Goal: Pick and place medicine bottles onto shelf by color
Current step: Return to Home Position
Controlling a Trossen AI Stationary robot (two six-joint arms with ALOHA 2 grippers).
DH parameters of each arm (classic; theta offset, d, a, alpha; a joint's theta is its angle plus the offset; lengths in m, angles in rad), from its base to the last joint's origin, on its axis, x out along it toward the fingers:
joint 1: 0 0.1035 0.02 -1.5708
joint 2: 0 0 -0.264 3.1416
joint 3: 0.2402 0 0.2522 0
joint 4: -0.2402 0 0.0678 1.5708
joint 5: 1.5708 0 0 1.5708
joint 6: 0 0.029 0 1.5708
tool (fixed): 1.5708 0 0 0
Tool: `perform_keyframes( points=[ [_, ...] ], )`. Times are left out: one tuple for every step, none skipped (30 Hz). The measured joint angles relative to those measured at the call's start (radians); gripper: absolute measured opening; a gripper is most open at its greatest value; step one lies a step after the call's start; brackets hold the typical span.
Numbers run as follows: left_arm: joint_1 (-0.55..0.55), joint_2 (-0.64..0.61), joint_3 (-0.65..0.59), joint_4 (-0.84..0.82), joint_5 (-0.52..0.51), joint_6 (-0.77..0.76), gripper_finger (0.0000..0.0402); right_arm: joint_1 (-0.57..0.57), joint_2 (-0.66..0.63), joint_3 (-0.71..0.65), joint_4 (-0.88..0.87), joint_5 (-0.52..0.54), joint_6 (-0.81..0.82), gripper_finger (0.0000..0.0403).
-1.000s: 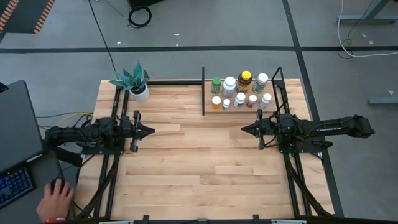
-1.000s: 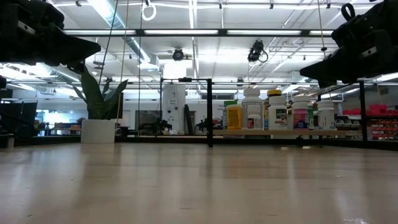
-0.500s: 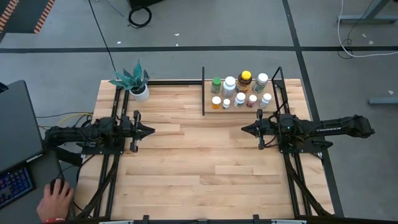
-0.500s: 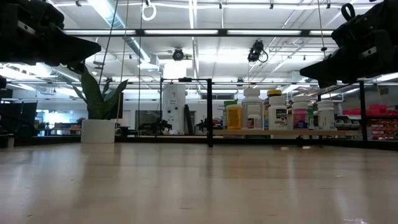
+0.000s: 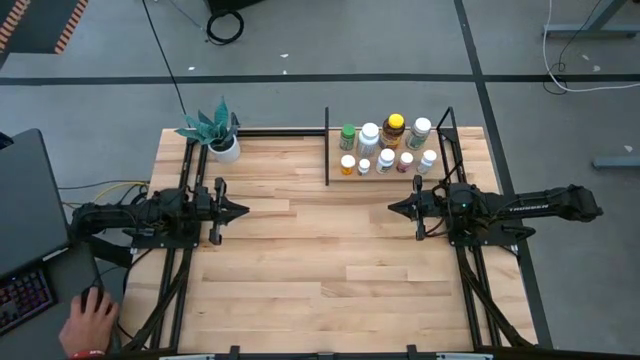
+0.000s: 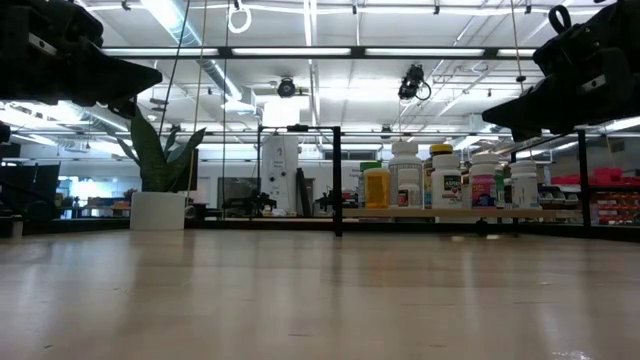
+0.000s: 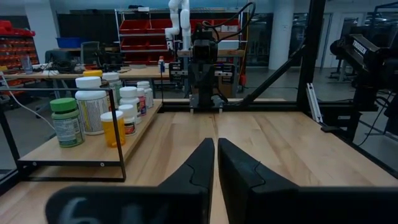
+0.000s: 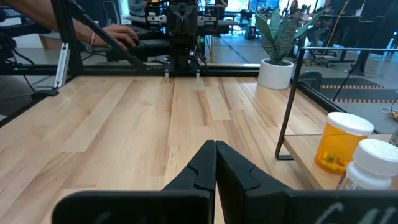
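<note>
9 mostly white-capped pill bottles (image 5: 369, 135) crowd the shelf (image 5: 375, 175); left gripper (image 5: 240, 210) and right gripper (image 5: 395, 208) are clenched, empty.

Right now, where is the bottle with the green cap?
In the high view the green-capped bottle stands at the shelf's back left corner, beside a white-capped bottle and behind the small orange bottle.

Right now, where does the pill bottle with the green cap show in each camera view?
High view: the green-capped pill bottle stands at the back left corner of the light-wood shelf.
Low view: it is leftmost on the shelf, its cap peeking over the orange bottle.
Left wrist view: it is the nearest bottle.
Right wrist view: not in it.
Shared landmark: the small orange bottle beside it.
</note>
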Motion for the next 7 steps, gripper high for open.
perform_keyframes(
  points=[
    [0.000, 0.000, 0.000, 0.000, 0.000, 0.000, 0.0030, 0.000, 0.000, 0.000, 0.000, 0.000, 0.000, 0.0012],
    [0.000, 0.000, 0.000, 0.000, 0.000, 0.000, 0.0032, 0.000, 0.000, 0.000, 0.000, 0.000, 0.000, 0.0012],
    [0.000, 0.000, 0.000, 0.000, 0.000, 0.000, 0.0034, 0.000, 0.000, 0.000, 0.000, 0.000, 0.000, 0.0012],
    [0.000, 0.000, 0.000, 0.000, 0.000, 0.000, 0.0035, 0.000, 0.000, 0.000, 0.000, 0.000, 0.000, 0.0012],
    [0.000, 0.000, 0.000, 0.000, 0.000, 0.000, 0.0036, 0.000, 0.000, 0.000, 0.000, 0.000, 0.000, 0.0012],
    [0.000, 0.000, 0.000, 0.000, 0.000, 0.000, 0.0037, 0.000, 0.000, 0.000, 0.000, 0.000, 0.000, 0.0012],
    [0.000, 0.000, 0.000, 0.000, 0.000, 0.000, 0.0037, 0.000, 0.000, 0.000, 0.000, 0.000, 0.000, 0.0012]
  ],
)
